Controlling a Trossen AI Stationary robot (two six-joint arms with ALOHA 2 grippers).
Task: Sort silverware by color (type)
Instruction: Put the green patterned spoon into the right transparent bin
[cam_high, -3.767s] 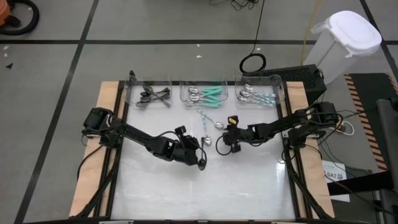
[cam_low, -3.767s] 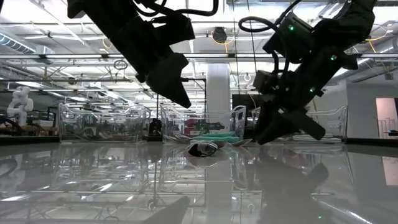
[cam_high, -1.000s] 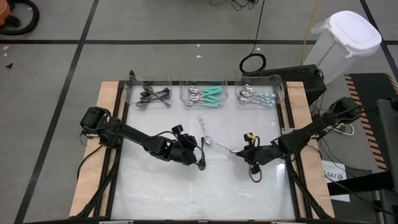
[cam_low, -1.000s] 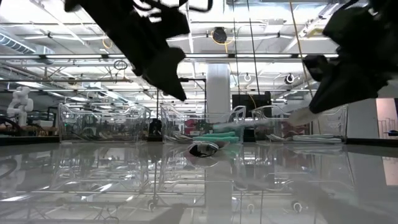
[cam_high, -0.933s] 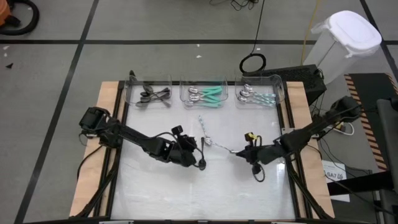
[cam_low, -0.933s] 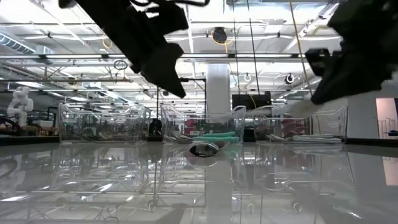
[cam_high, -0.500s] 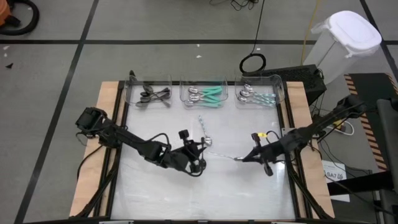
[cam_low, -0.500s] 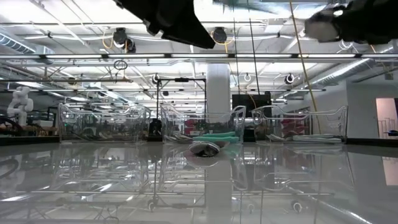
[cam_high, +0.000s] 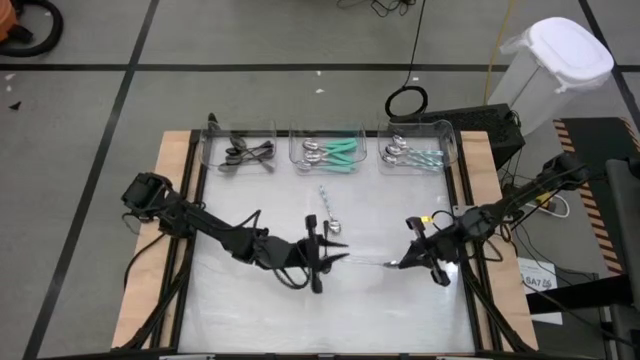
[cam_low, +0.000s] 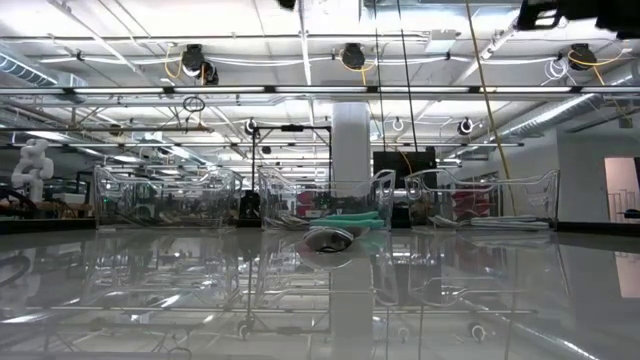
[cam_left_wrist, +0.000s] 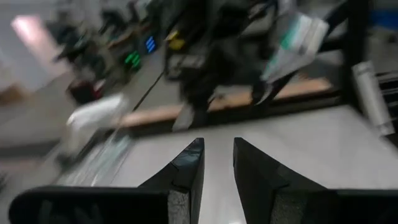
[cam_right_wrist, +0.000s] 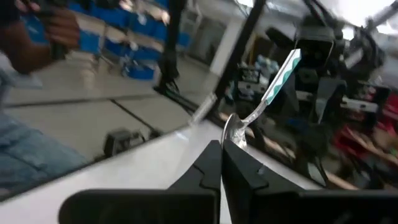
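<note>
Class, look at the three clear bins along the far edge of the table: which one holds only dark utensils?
The left bin, nearest the left arm's side. Its utensils are all dark; the middle bin holds teal-handled ones and the right bin pale-handled silver ones.

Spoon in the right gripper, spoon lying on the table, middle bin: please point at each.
Held spoon (cam_right_wrist: 266, 99): right wrist view, on its handle.
Table spoon (cam_high: 327, 203): high view, on its handle.
Middle bin (cam_high: 292, 152): high view, on its left wall.

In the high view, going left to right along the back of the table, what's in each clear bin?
Dark utensils in the left bin → teal-handled spoons in the middle bin → pale-blue-handled spoons in the right bin.
</note>
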